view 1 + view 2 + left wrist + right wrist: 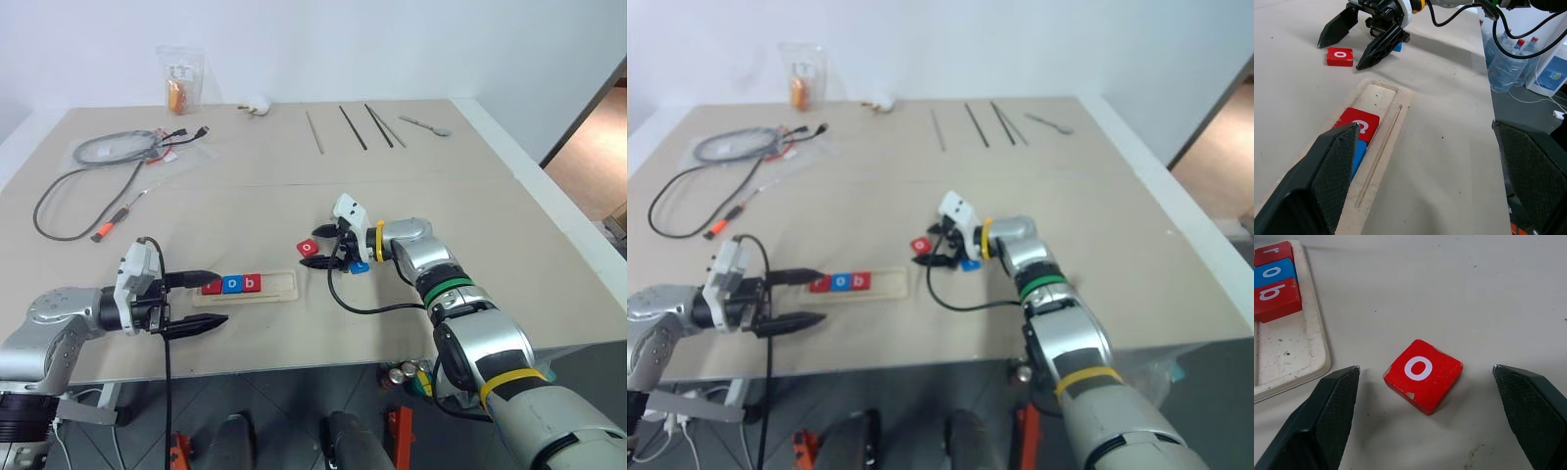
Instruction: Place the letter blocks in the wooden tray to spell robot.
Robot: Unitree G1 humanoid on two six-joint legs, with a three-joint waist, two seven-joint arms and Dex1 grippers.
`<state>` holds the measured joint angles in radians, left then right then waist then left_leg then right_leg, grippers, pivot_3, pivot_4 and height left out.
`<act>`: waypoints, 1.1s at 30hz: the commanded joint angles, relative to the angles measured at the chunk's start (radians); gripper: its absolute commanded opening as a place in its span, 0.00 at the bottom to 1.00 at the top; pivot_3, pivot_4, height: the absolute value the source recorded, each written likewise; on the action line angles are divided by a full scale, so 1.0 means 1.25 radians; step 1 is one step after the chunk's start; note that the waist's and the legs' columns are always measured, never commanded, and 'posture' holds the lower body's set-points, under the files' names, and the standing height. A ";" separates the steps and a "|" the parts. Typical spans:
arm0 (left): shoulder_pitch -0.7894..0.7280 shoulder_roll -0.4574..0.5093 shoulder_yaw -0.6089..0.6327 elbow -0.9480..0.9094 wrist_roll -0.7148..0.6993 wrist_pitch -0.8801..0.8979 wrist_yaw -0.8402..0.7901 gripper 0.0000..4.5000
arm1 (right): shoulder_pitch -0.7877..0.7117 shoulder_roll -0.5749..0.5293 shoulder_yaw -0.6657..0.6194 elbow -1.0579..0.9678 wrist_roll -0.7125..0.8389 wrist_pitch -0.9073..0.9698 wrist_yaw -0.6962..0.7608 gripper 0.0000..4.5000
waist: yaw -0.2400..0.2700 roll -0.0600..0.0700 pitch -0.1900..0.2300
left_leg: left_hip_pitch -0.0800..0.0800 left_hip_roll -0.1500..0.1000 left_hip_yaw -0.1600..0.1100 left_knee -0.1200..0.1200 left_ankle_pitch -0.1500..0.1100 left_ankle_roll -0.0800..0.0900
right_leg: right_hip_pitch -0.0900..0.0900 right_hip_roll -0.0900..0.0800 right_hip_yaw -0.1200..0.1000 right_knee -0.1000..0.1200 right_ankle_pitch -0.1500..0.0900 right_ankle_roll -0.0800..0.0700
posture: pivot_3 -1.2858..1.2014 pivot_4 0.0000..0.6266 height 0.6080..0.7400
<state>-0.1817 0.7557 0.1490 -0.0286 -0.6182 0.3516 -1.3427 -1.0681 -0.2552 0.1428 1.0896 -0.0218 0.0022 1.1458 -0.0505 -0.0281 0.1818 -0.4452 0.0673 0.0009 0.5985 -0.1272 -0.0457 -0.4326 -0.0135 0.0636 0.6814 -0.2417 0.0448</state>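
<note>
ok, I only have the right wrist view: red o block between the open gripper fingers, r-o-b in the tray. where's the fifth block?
Observer: A small blue square block lies on the table just behind the right gripper, on its wrist side, away from the red o block. Its letter is hidden.
Operator: and the left arm, in the way?
Observer: The left gripper is open and holds nothing, at the r end of the long pale wooden tray, the end far from the red o block.
</note>
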 commanded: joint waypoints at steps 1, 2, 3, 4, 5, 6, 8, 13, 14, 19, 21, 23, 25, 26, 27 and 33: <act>-0.007 0.000 0.010 -0.010 -0.006 -0.007 -0.002 1.00 | 0.001 -0.012 -0.007 -0.025 0.008 0.005 0.026 0.94 | 0.000 0.000 0.000 | 0.000 0.000 0.000 0.000 0.000 0.000 | 0.000 0.000 0.000 0.000 0.000 0.000 | 0.52 0.24 1.00; -0.005 -0.001 0.010 -0.011 -0.007 -0.008 -0.001 1.00 | 0.001 -0.015 -0.007 -0.031 0.009 0.001 0.031 0.94 | 0.000 0.000 0.000 | 0.000 0.000 0.000 0.000 0.000 0.000 | 0.000 0.000 0.000 0.000 0.000 0.000 | 0.52 0.24 1.00; -0.004 -0.002 0.010 -0.012 -0.007 -0.008 0.000 1.00 | 0.000 -0.016 -0.009 -0.034 0.010 0.001 0.032 0.94 | 0.000 0.000 0.000 | 0.000 0.000 0.000 0.000 0.000 0.000 | 0.000 0.000 0.000 0.000 0.000 0.000 | 0.52 0.24 1.00; -0.003 -0.004 0.010 -0.012 -0.007 -0.008 0.001 1.00 | -0.002 -0.017 -0.013 -0.035 0.012 0.006 0.025 0.94 | 0.000 0.000 0.000 | 0.000 0.000 0.000 0.000 0.000 0.000 | 0.000 0.000 0.000 0.000 0.000 0.000 | 0.52 0.24 1.00; -0.003 -0.004 0.010 -0.013 -0.007 -0.007 0.002 1.00 | -0.004 -0.017 -0.015 -0.034 0.013 0.009 0.019 0.94 | 0.000 0.000 0.000 | 0.000 0.000 0.000 0.000 0.000 0.000 | 0.000 0.000 0.000 0.000 0.000 0.000 | 0.52 0.24 1.00; -0.003 -0.005 0.009 -0.014 -0.007 -0.007 0.003 1.00 | -0.005 -0.016 -0.016 -0.034 0.013 0.013 0.015 0.94 | 0.000 0.000 0.000 | 0.000 0.000 0.000 0.000 0.000 0.000 | 0.000 0.000 0.000 0.000 0.000 0.000 | 0.52 0.24 1.00; -0.002 -0.007 0.008 -0.014 -0.006 -0.009 0.004 1.00 | -0.003 -0.016 -0.021 -0.036 0.017 0.018 0.011 0.94 | 0.000 0.000 0.000 | 0.000 0.000 0.000 0.000 0.000 0.000 | 0.000 0.000 0.000 0.000 0.000 0.000 | 0.52 0.24 1.00; 0.002 -0.009 0.010 -0.015 -0.006 -0.009 0.003 1.00 | 0.017 -0.017 -0.025 -0.061 0.026 0.024 -0.004 0.94 | 0.000 0.000 0.000 | 0.000 0.000 0.000 0.000 0.000 0.000 | 0.000 0.000 0.000 0.000 0.000 0.000 | 0.52 0.24 1.00; 0.003 -0.009 0.010 -0.016 -0.005 -0.010 0.002 1.00 | 0.021 -0.017 -0.024 -0.067 0.026 0.024 -0.006 0.94 | 0.000 0.000 0.000 | 0.000 0.000 0.000 0.000 0.000 0.000 | 0.000 0.000 0.000 0.000 0.000 0.000 | 0.52 0.24 1.00; -0.002 -0.005 0.010 -0.009 -0.002 -0.010 -0.003 1.00 | 0.040 -0.023 -0.005 -0.096 0.009 0.007 -0.019 0.94 | 0.000 0.000 0.000 | 0.000 0.000 0.000 0.000 0.000 0.000 | 0.000 0.000 0.000 0.000 0.000 0.000 | 0.52 0.24 1.00; -0.004 -0.004 0.009 -0.008 -0.001 -0.011 -0.005 1.00 | 0.046 -0.030 -0.001 -0.116 0.005 0.002 -0.024 0.94 | 0.000 0.000 0.000 | 0.000 0.000 0.000 0.000 0.000 0.000 | 0.000 0.000 0.000 0.000 0.000 0.000 | 0.52 0.24 1.00; -0.004 -0.004 0.007 -0.007 0.000 -0.011 -0.007 1.00 | 0.045 -0.036 -0.002 -0.137 0.008 0.005 -0.019 0.94 | 0.000 0.000 0.000 | 0.000 0.000 0.000 0.000 0.000 0.000 | 0.000 0.000 0.000 0.000 0.000 0.000 | 0.52 0.24 1.00; -0.006 -0.004 0.006 -0.004 0.001 -0.012 -0.008 1.00 | 0.042 -0.039 -0.003 -0.146 0.012 0.008 -0.011 0.94 | 0.000 0.000 0.000 | 0.000 0.000 0.000 0.000 0.000 0.000 | 0.000 0.000 0.000 0.000 0.000 0.000 | 0.52 0.24 1.00; -0.006 -0.004 0.006 -0.004 0.001 -0.012 -0.008 1.00 | 0.042 -0.041 -0.001 -0.150 0.012 0.007 -0.006 0.94 | 0.000 0.000 0.000 | 0.000 0.000 0.000 0.000 0.000 0.000 | 0.000 0.000 0.000 0.000 0.000 0.000 | 0.52 0.24 1.00; -0.007 -0.005 0.005 -0.003 0.001 -0.012 -0.009 1.00 | 0.043 -0.042 0.002 -0.154 0.011 0.008 -0.003 0.94 | 0.000 0.000 0.000 | 0.000 0.000 0.000 0.000 0.000 0.000 | 0.000 0.000 0.000 0.000 0.000 0.000 | 0.52 0.24 1.00; -0.008 -0.010 0.004 -0.003 0.003 -0.012 -0.008 1.00 | 0.044 -0.041 0.006 -0.174 0.016 0.033 0.003 0.94 | 0.000 0.000 0.000 | 0.000 0.000 0.000 0.000 0.000 0.000 | 0.000 0.000 0.000 0.000 0.000 0.000 | 0.52 0.24 1.00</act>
<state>-0.1771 0.7414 0.1484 -0.0277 -0.6093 0.3500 -1.3455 -1.0010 -0.3034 0.1517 0.9287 -0.0154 0.0193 1.1339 -0.0502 -0.0281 0.1819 -0.4453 0.0673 0.0010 0.5984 -0.1272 -0.0457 -0.4331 -0.0132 0.0642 0.6814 -0.2416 0.0449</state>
